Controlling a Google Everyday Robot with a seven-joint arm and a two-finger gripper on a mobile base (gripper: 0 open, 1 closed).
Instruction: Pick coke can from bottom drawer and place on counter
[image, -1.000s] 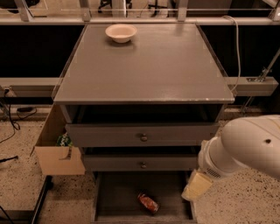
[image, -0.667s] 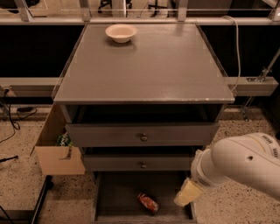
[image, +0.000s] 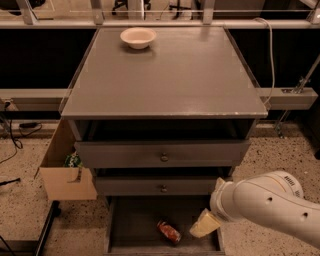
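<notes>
Since a second ago the arm has swung left and lower, carrying the gripper (image: 204, 225) from the drawer's right edge to a spot over its open tray. The gripper now hangs inside the right part of the bottom drawer (image: 135, 220), just beside the coke can (image: 169, 232) but not touching it. Whether it is open or closed cannot be told from this view.

The can lies on its side on the drawer floor, tilted diagonally, near the front. The counter (image: 165, 80) above holds only a cream bowl (image: 138, 37) at its far edge.

This looks like the approach step — the reach is not yet finished. The next move probably calls for a short shift left and down, with the gripper turned to span the can across its narrow width — then a close and a lift clear of the two knobbed drawers.
</notes>
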